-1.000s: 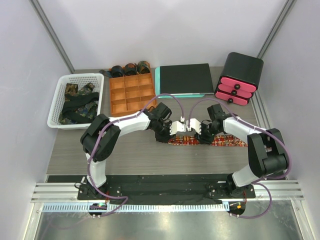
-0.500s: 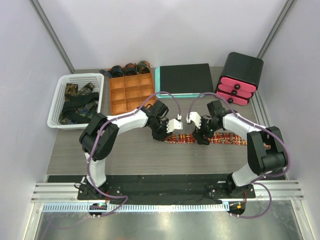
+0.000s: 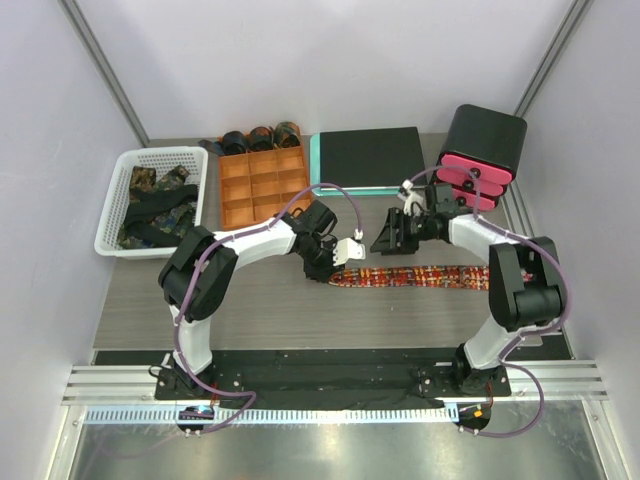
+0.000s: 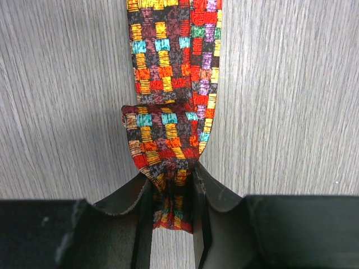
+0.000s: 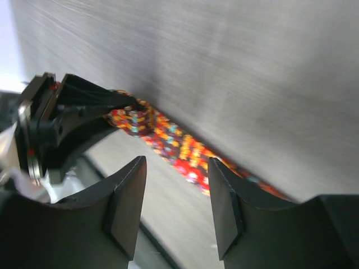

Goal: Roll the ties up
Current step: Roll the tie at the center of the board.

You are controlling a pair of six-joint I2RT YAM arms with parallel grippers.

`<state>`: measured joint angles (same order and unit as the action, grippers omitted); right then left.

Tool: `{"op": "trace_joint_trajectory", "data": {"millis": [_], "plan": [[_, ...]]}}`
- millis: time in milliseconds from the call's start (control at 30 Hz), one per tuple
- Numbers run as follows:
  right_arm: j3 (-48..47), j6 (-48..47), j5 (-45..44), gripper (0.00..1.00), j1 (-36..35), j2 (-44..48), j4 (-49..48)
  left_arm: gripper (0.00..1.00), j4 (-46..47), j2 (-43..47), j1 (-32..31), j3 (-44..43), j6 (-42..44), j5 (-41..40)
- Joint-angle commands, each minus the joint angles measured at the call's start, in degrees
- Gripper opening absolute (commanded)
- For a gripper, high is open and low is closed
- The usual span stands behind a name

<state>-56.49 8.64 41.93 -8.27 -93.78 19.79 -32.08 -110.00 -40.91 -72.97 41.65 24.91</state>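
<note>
The red-orange check tie (image 3: 415, 275) lies flat, running left to right across the table in front of both arms. My left gripper (image 3: 335, 268) is at its left end. In the left wrist view the tie's end (image 4: 168, 134) is folded back once, and my left gripper (image 4: 173, 207) is shut on that fold. My right gripper (image 3: 383, 243) is open and empty, held above the table behind the tie. In the right wrist view its fingers (image 5: 126, 210) stand wide apart, with the tie (image 5: 185, 147) below and my left gripper (image 5: 61, 129) beyond.
A white basket (image 3: 112, 215) at the left holds dark patterned ties (image 3: 155, 205). An orange compartment tray (image 3: 262, 187) has several rolled ties (image 3: 260, 137) along its back. A black pad on a teal board (image 3: 368, 158) and a black box with pink drawers (image 3: 480, 155) stand at the back right.
My right gripper let go of the tie, rose and drew back and slightly to the left toward the black pad. The tie now lies straighter. My left gripper kept its hold.
</note>
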Motion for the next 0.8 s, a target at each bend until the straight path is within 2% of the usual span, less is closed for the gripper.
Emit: {"op": "trace_joint_trajectory", "data": {"millis": [0, 33, 67, 100, 133, 200, 233, 267, 333, 367, 500, 600, 767], "plan": [[2.88, 21.42, 4.22, 0.53, -3.68, -2.55, -13.03, 0.18, -2.82, -0.57, 0.21, -1.3, 0.28, 0.41], [1.48, 18.02, 3.6, 0.55, -3.77, -2.99, -11.63, 0.17, -2.9, -0.83, 0.21, -1.56, 0.19, 0.32], [0.16, 14.94, 2.29, 0.61, -3.07, -3.51, -9.44, 0.17, -2.99, -0.92, 0.3, -1.74, 0.1, 0.32], [-1.59, 10.39, 1.67, 0.63, -2.63, -3.87, -0.81, 0.17, -3.17, -1.01, 0.21, -1.82, 0.19, 0.41], [-6.3, -2.54, 0.18, 0.65, -2.1, -3.96, 4.76, 0.17, -3.17, -0.92, 0.3, -1.83, 0.27, 0.32], [-8.54, -14.91, -3.6, 0.72, 0.79, -1.95, 14.08, 0.17, -3.08, -1.01, 0.21, -1.74, 0.28, 0.41], [-7.85, -19.5, -4.92, 0.75, 2.11, -0.63, 15.61, 0.17, -3.17, -0.92, 0.21, -1.74, 0.19, 0.41], [-7.41, -30.51, -5.8, 0.8, 5.25, 0.69, 17.54, 0.17, -3.17, -0.92, 0.21, -1.74, 0.19, 0.41], [-7.5, -41.46, -9.83, 0.82, 6.95, 3.15, 24.05, 0.18, -3.17, -0.92, 0.3, -1.74, 0.19, 0.49], [-7.23, -52.65, -11.42, 0.83, 7.48, 3.77, 25.54, 0.17, -3.17, -0.84, 0.3, -1.74, 0.27, 0.41], [-4.52, -70.63, -19.06, 0.89, 11.43, 4.66, 30.64, 0.17, -3.26, -0.66, 0.21, -1.56, 0.28, 0.41], [-3.63, -77.78, -21.18, 0.91, 12.58, 3.87, 31.1, 0.18, -3.34, -0.66, 0.3, -1.56, 0.28, 0.32], [-1.09, -84.13, -23.99, 0.93, 12.93, 2.63, 31.19, 0.18, -3.43, -0.75, 0.3, -1.65, 0.1, 0.14]]}}
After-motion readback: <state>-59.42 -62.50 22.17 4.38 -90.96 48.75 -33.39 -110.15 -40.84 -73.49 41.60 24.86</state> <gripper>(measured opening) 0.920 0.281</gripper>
